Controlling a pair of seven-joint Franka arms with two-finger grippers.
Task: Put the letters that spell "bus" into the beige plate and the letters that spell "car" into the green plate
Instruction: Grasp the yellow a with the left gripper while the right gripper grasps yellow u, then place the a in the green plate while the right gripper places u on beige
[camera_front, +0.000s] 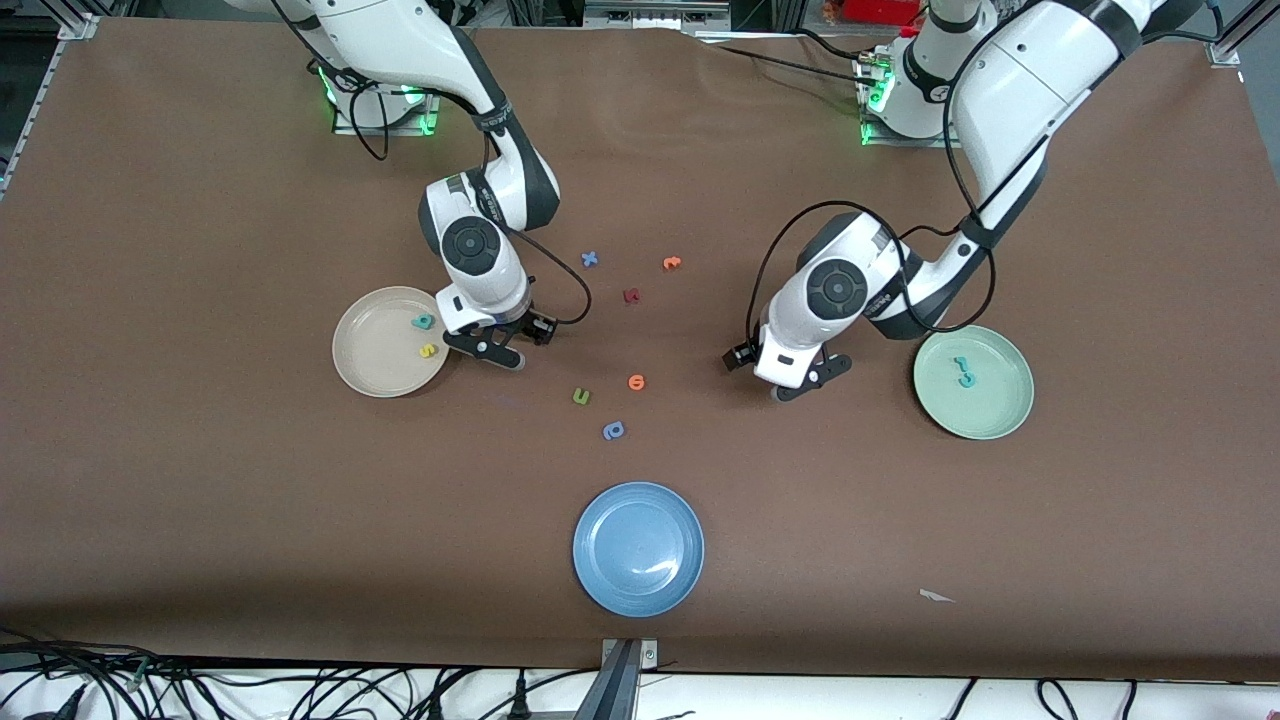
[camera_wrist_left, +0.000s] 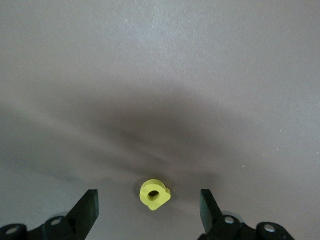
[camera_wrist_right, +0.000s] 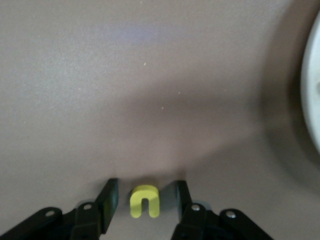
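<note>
The right gripper (camera_front: 484, 348) is down at the matte brown table (camera_front: 200, 500), just beside the rim of the beige plate (camera_front: 375, 370). Its black fingers (camera_wrist_right: 107, 200) straddle the yellow u (camera_wrist_right: 145, 201), a small chunky arch lying flat on the table; narrow gaps show on both sides, so the jaws are partly closed and not yet pinching it. In the smooth, round, shallow beige plate lie the teal b (camera_front: 423, 322) and the yellow s (camera_front: 428, 351).

The left gripper (camera_front: 808, 381) is low over the table, with the pale green plate (camera_front: 1000, 420) near it toward the left arm's end. Its fingers (camera_wrist_left: 89, 205) stand wide open on either side of the yellow a (camera_wrist_left: 154, 194), a rounded, ring-like piece with a short tab, lying flat and untouched between them. In the green plate sit two teal letters, the c (camera_front: 962, 362) and the r (camera_front: 967, 380).

Between the two grippers, loose on the table, lie a blue x (camera_front: 590, 259), an orange letter (camera_front: 671, 263), a dark red letter (camera_front: 631, 295), an orange round letter (camera_front: 636, 381), a green u-shaped letter (camera_front: 582, 397) and a blue-violet letter (camera_front: 613, 431). A glossy blue plate (camera_front: 638, 549) sits nearer the front camera than these.
</note>
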